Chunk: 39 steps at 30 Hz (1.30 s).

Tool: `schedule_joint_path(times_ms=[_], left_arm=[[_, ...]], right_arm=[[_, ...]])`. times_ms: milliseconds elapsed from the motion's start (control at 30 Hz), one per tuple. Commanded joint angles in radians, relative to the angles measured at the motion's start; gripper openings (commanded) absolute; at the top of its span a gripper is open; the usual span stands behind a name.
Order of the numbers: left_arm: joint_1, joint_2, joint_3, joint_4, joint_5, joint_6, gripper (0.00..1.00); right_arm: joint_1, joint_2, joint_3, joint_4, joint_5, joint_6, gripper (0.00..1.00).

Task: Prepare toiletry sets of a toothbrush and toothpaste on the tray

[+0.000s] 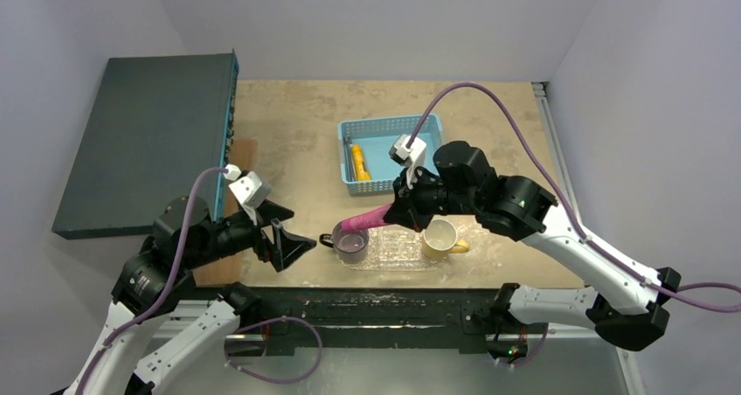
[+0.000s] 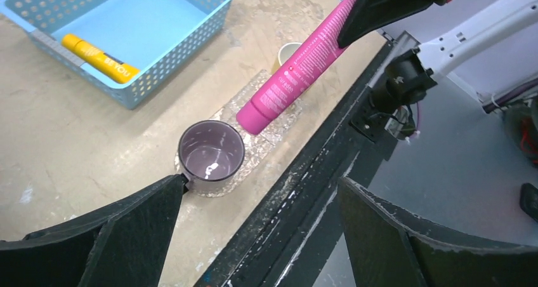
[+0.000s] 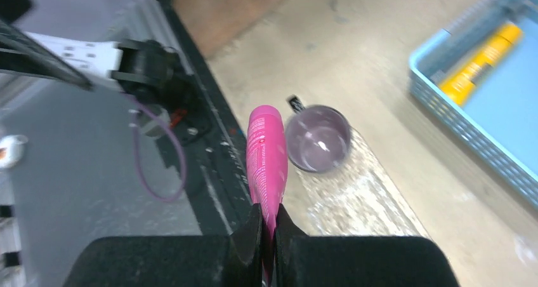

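My right gripper [image 3: 267, 236] is shut on the flat tail of the magenta-pink toothpaste tube [image 3: 266, 153]. The tube [image 1: 363, 219] hangs slanted, cap end down, just above the purple mug [image 1: 351, 242] at the left end of the clear crinkled tray [image 1: 398, 253]. A yellow-orange tube [image 1: 358, 162] lies in the light-blue basket [image 1: 391, 153]. My left gripper [image 1: 284, 242] stands open and empty, left of the tray near the table's front edge. In the left wrist view its fingers [image 2: 127, 236] frame the purple mug [image 2: 211, 152]. I cannot make out a toothbrush clearly.
A yellow mug [image 1: 439, 238] stands on the tray's right part. A dark grey box [image 1: 148, 137] lies at the back left, partly over the table edge. The black front rail [image 2: 317, 192] runs right under my left gripper. White walls close in the table.
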Motion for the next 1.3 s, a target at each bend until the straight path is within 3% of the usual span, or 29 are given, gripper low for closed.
schedule_joint_path(times_ms=[0, 267, 500, 1267], left_arm=[[-0.001, 0.008, 0.010, 0.052, -0.103, 0.000, 0.97], [-0.001, 0.010, -0.035, 0.079, -0.153, 0.000, 1.00], [-0.001, 0.007, -0.072, 0.077, -0.162, 0.005, 1.00], [-0.001, -0.020, -0.092, 0.049, -0.198, 0.022, 1.00]], right_arm=[[0.000, 0.008, 0.058, -0.147, 0.257, -0.019, 0.00], [0.012, 0.084, 0.143, -0.300, 0.395, -0.001, 0.00], [0.099, 0.184, 0.231, -0.440, 0.519, 0.036, 0.00], [0.126, 0.322, 0.234, -0.431, 0.512, 0.020, 0.00]])
